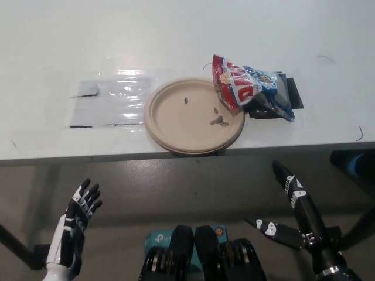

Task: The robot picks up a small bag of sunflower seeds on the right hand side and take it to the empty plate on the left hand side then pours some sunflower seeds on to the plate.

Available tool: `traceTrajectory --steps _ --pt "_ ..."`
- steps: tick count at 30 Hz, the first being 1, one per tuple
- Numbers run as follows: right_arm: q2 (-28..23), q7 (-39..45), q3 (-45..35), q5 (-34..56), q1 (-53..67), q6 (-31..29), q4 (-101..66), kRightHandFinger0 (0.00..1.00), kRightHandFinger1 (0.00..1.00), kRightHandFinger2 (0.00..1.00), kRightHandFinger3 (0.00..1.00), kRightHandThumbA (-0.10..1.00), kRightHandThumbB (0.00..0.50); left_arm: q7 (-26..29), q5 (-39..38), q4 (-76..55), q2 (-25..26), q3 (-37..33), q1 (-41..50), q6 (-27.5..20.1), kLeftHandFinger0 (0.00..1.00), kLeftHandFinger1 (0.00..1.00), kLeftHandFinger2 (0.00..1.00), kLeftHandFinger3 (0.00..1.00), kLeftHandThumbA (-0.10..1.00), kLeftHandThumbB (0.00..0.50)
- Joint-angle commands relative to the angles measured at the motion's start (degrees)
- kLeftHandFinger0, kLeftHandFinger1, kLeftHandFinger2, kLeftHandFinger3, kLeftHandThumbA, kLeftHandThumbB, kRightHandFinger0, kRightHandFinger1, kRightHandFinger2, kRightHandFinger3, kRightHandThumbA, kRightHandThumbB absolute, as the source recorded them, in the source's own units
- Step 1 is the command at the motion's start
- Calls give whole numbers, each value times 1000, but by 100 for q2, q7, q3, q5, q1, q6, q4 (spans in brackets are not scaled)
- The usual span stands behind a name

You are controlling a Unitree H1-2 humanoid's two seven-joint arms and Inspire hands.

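Plate (176,126): tan. Seed bag (249,85): red, white, blue print. Table (176,35): white. Seeds (218,120): apparently dark grey.
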Motion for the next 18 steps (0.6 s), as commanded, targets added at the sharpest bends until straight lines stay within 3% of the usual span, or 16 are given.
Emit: traceTrajectory --steps 1,11,16,18 --pt "-89 -100 162 305 -51 -431 -26 1000 1000 1000 1000 1000 341 -93 -61 -193 102 29 6 -302 1000 1000 1000 1000 1000 279" --pt "-133 -215 397 282 73 -436 -146 1000 1000 1000 1000 1000 351 52 140 -229 58 113 156 -419 1000 1000 1000 1000 1000 262" --pt "-171 -245 473 295 129 -436 -236 1000 1000 1000 1000 1000 326 74 171 -291 21 113 232 -375 1000 1000 1000 1000 1000 254" --pt "-171 -282 482 292 102 -436 -198 1000 1000 1000 1000 1000 343 55 187 -234 33 105 202 -433 1000 1000 1000 1000 1000 251"
